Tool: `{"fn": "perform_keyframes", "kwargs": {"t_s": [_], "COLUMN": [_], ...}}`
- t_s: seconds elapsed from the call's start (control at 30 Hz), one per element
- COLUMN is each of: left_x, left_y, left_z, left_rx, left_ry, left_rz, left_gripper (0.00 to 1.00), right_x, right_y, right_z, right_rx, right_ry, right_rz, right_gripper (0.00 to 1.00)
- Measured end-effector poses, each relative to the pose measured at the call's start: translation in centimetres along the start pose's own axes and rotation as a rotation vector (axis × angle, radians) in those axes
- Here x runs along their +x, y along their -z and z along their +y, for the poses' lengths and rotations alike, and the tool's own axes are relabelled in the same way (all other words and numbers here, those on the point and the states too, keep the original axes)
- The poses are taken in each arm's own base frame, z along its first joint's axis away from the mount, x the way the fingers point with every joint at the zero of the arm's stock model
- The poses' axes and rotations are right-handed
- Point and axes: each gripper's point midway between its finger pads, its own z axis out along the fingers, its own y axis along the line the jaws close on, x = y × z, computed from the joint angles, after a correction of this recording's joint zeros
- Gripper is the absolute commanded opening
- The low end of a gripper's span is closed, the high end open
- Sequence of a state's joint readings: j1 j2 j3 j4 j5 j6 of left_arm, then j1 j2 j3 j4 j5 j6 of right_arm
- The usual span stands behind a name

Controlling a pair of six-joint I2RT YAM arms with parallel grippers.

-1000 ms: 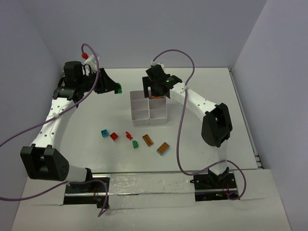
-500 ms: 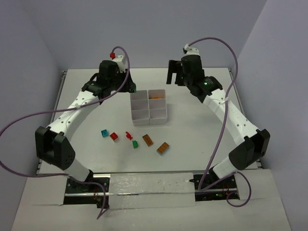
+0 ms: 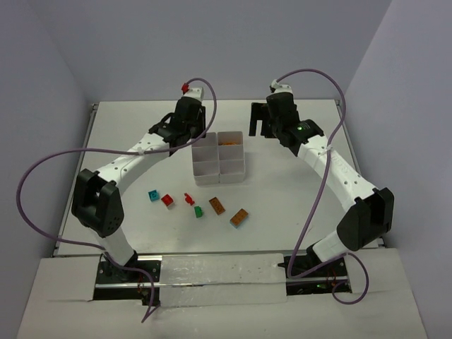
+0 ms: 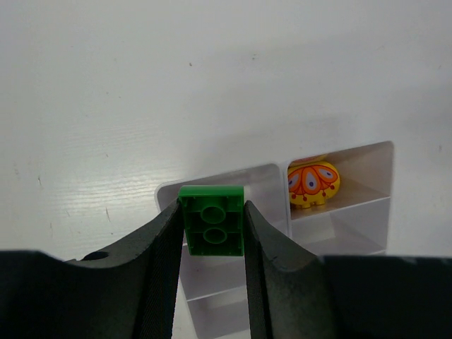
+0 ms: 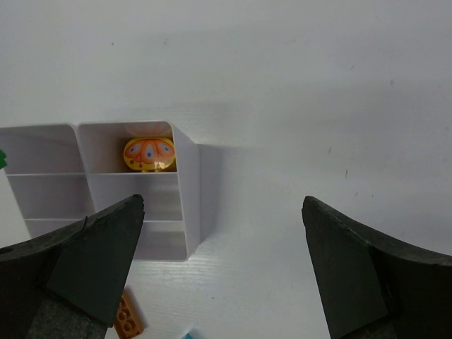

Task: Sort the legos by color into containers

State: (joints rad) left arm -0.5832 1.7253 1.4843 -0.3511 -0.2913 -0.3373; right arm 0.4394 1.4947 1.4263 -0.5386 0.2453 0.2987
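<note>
The far-left compartment of the white tray [image 3: 218,161] is overhung by the left hand [image 4: 212,208], which is clamped on a green brick [image 4: 212,229]. The far-right compartment is partly taken up by a yellow-orange piece [image 4: 313,185]. Bare desk [image 3: 275,191] is found at the tray's 3 o'clock. At 1 o'clock the right hand [image 5: 222,203] is held spread wide. The approach from 6 to 7 o'clock is cluttered by loose bricks [image 3: 217,205].

1. The left arm [image 3: 131,159] is raised from its base, bent at the elbow and reached forward and inward.
2. The left gripper [image 4: 212,212] is closed on a green lego [image 4: 212,236], which is pinched between its 2 fingers [image 4: 159,261].
3. The right arm [image 3: 332,159] is extended far forward and angled inward.
4. The right gripper [image 5: 222,236] is held with its 2 fingers spread wide apart.
</note>
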Motion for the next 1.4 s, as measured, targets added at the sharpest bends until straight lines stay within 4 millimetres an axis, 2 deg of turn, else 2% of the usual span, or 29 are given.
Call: {"fn": "perform_keyframes", "kwargs": {"t_s": [0.33,0.67,0.8,1.07,1.17,1.23,1.27,1.4], "left_x": [2.6,2.6,1.8,1.6,1.9,2.2,2.2,2.3], "left_y": [-2.0,-2.4,-2.3,-1.8,-1.7,-1.7,-1.7,-1.7], "left_z": [1.8,1.9,1.7,0.4,0.0,0.0,0.0,-0.1], "left_rx": [-0.096,-0.111,-0.113,-0.086,-0.079,-0.078,-0.077,-0.076], "left_ry": [-0.086,-0.090,-0.088,-0.097,-0.104,-0.109,-0.112,-0.115], "left_rz": [-0.076,-0.164,-0.196,-0.216,-0.215,-0.210,-0.209,-0.208], "left_gripper": [0.09,0.14,0.26,0.40,0.51,0.64,0.68,0.73], "right_x": [-0.1,-0.1,-0.1,0.0,0.0,0.0,0.0,0.0], "right_y": [0.1,0.1,0.0,0.1,0.1,0.1,0.1,0.1], "right_z": [0.0,0.1,0.1,0.2,0.2,0.2,0.2,0.2], "right_rx": [-0.003,-0.004,-0.005,-0.011,-0.011,-0.011,-0.011,-0.012], "right_ry": [-0.005,-0.005,-0.005,-0.007,-0.009,-0.009,-0.009,-0.009], "right_rz": [-0.002,-0.003,-0.002,0.000,0.000,0.000,0.000,0.001], "right_gripper": [1.00,1.00,1.00,1.00,1.00,1.00,1.00,1.00]}}
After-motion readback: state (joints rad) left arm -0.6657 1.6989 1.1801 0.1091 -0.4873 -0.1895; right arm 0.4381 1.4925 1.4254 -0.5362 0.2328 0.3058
